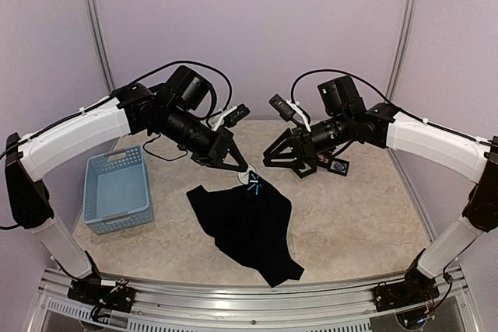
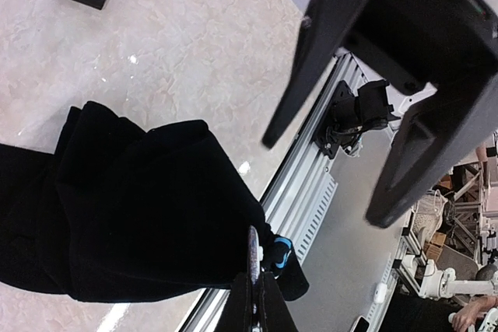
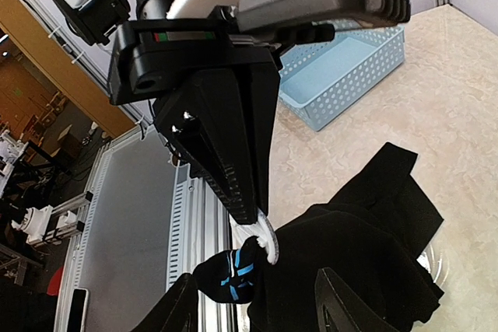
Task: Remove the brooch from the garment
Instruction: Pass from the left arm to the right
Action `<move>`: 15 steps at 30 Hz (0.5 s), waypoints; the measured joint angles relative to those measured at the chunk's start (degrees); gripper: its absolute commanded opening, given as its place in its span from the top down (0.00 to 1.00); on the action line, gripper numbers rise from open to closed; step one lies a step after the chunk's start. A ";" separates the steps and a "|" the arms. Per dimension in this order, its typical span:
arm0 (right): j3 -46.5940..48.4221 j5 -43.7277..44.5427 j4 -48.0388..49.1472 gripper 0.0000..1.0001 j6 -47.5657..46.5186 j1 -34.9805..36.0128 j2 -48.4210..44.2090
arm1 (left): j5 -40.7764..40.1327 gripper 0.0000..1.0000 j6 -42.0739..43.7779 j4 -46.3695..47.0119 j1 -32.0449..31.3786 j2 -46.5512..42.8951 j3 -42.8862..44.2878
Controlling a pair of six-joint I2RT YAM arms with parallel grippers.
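Currently bears black garment [image 1: 249, 227] on counter [image 1: 358, 215], lying below left gripper [image 1: 244, 169], neck raised to its tips. Holds right gripper [image 1: 289, 166] half open, facing left gripper, near the neck. Pinches small white brooch [image 3: 265, 240] in pressed-together left gripper, just beside blue mark [image 3: 232, 274].
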 measured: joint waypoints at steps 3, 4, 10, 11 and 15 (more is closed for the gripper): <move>0.22 -1.81 -0.28 0.48 0.33 0.00 2.05 | 0.85 1.00 0.81 -0.98 -0.20 1.64 3.19; 0.22 -2.23 -0.48 0.47 0.35 0.00 2.62 | 1.05 1.00 0.96 -1.09 -0.31 2.12 3.89; 1.07 -4.13 -3.10 0.52 -0.37 0.00 4.44 | 2.01 1.00 1.42 -2.10 -0.98 3.54 4.39; 1.31 -4.55 -3.43 0.53 -0.57 0.00 4.68 | 2.08 1.00 1.55 -2.34 -1.09 3.74 4.44; 2.25 -6.45 -4.59 0.57 -0.98 0.02 5.88 | 2.16 1.00 1.97 -3.34 -1.44 4.42 5.77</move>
